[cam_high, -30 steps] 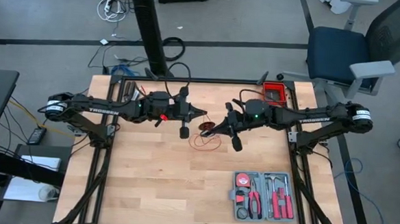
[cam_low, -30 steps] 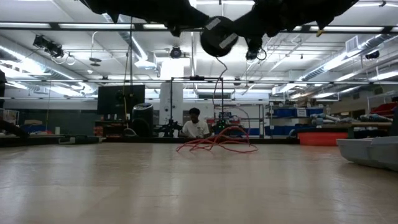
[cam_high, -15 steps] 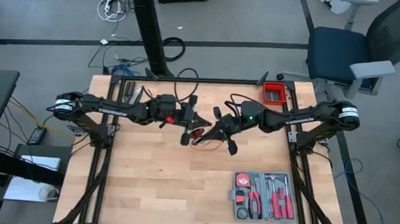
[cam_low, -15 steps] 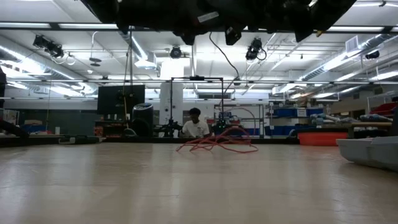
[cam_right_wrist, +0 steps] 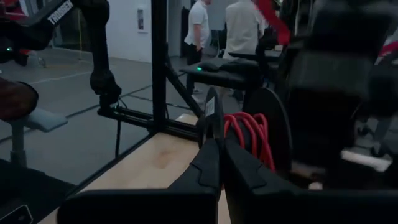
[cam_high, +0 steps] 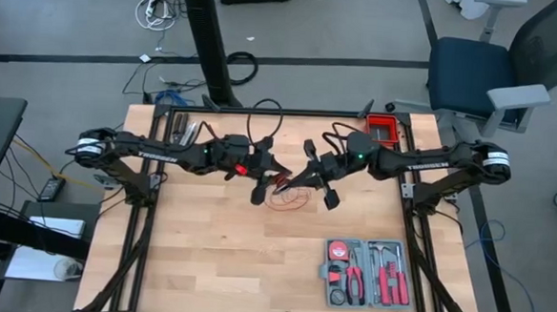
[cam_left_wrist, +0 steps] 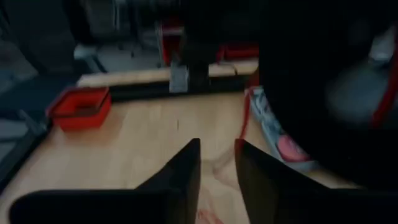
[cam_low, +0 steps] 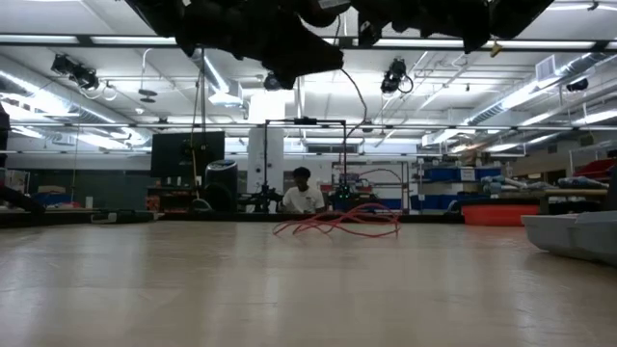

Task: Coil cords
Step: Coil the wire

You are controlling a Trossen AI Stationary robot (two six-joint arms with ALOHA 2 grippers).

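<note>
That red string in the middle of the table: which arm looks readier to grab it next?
Probably the left. The left gripper stands partly open high above the red cord, while the right gripper, no nearer, has its fingers pressed shut and would have to open first.

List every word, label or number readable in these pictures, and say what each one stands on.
"TROSSEN": white letters on the left arm, high view.
"TROSSEN": on the right arm, high view; small, barely legible.
"TROSSEN": partly visible on a dark arm in the right wrist view.
Markings inside the grey tool case: too small to read.
Nothing else is readable.
</note>
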